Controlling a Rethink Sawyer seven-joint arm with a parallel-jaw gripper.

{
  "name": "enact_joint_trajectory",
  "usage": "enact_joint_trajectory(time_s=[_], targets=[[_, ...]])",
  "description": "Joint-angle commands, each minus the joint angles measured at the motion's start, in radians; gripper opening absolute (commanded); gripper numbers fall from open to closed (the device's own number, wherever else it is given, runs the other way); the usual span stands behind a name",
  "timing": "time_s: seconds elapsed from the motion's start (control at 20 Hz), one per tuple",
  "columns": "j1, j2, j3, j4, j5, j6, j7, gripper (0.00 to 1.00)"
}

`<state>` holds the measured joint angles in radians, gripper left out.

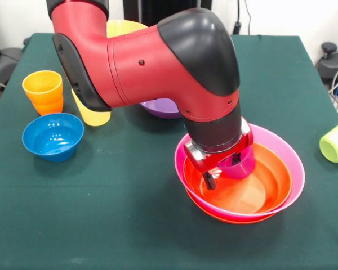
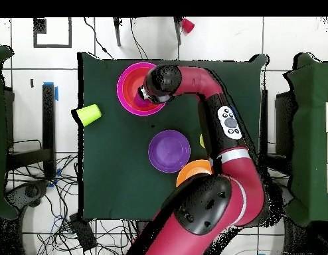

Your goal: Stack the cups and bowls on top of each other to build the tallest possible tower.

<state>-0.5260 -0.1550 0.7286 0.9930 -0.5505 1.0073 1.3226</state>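
A red-orange bowl (image 1: pixel 259 188) sits nested in a pink bowl (image 1: pixel 281 147), which sits on another red-orange bowl (image 1: pixel 225 216) at the front right. My gripper (image 1: pixel 221 172) reaches down into this pile. It is open, with one finger (image 1: pixel 208 180) low over the bowl's floor. A pink cup (image 1: pixel 243 165) rests in the bowl by the other finger. The pile also shows in the overhead view (image 2: pixel 130 89), where the arm (image 2: pixel 186 76) hides the gripper. A purple bowl (image 1: pixel 160 108) (image 2: pixel 169 151) stands behind the arm.
At the left stand an orange cup (image 1: pixel 43 90), a small blue bowl (image 1: pixel 52 135) and a yellow cup (image 1: pixel 93 116). A lime green cup (image 1: pixel 337 140) (image 2: pixel 89 114) lies at the right edge. A large yellow-orange bowl (image 1: pixel 124 26) (image 2: pixel 193 172) stands far back.
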Motion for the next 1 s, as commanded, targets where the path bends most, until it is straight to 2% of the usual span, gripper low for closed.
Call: enact_joint_trajectory(time_s=[0.05, 0.2, 0.55, 1.0], targets=[[0.011, 0.057, -0.001, -0.016, -0.059, -0.033, -0.268, 1.0], [0.012, 0.042, -0.002, -0.006, -0.053, -0.024, -0.257, 1.0], [0.005, -0.091, -0.009, 0.1, -0.013, 0.068, -0.216, 1.0], [-0.01, -0.132, 0.001, 0.134, 0.017, 0.116, -0.224, 1.0]])
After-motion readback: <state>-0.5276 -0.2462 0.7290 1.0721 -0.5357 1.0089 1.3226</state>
